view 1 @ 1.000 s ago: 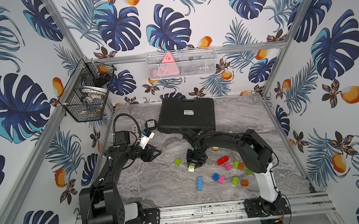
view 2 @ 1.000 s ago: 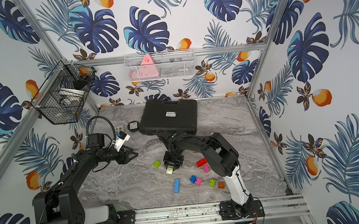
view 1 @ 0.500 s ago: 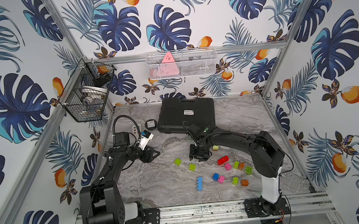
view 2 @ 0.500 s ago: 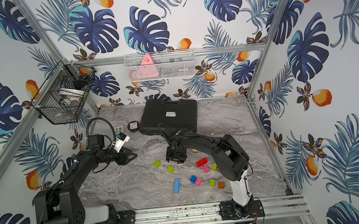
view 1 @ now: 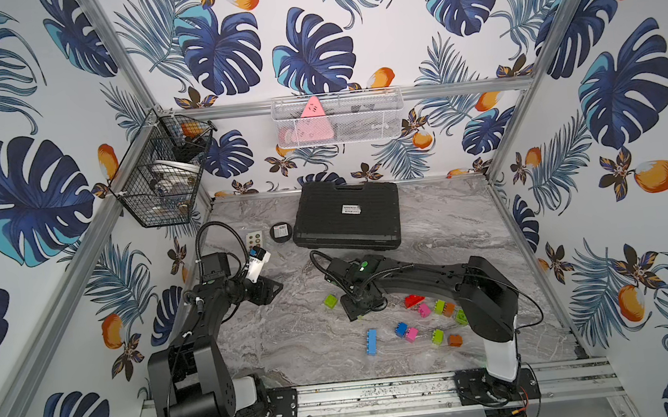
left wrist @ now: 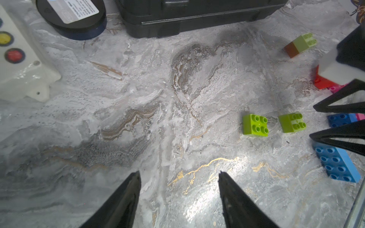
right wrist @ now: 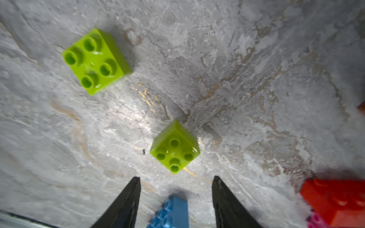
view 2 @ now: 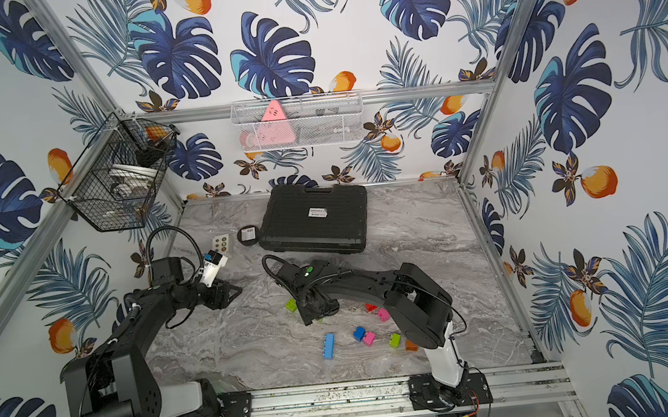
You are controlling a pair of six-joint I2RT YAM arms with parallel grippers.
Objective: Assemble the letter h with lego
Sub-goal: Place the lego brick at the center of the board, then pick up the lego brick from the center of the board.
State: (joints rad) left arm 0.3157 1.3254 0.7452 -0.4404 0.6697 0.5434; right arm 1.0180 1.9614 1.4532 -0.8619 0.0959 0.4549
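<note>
The lego lies loose on the marble table. In both top views a lime brick sits just left of my right gripper. To the right are red, pink, lime, orange and blue bricks, with a long blue brick nearer the front. In the right wrist view my right gripper is open, and a second lime brick lies free just beyond its fingertips. My left gripper is open over bare marble, well left of both lime bricks.
A black case lies at the back of the table. A round black disc and a white box with coloured buttons sit beside it, close to my left arm. Wire baskets hang on the walls.
My right gripper has opened and let go of a lime brick, which now lies on the table. It drew back, then returned above the brick. The left arm has drawn back a little to the left.
</note>
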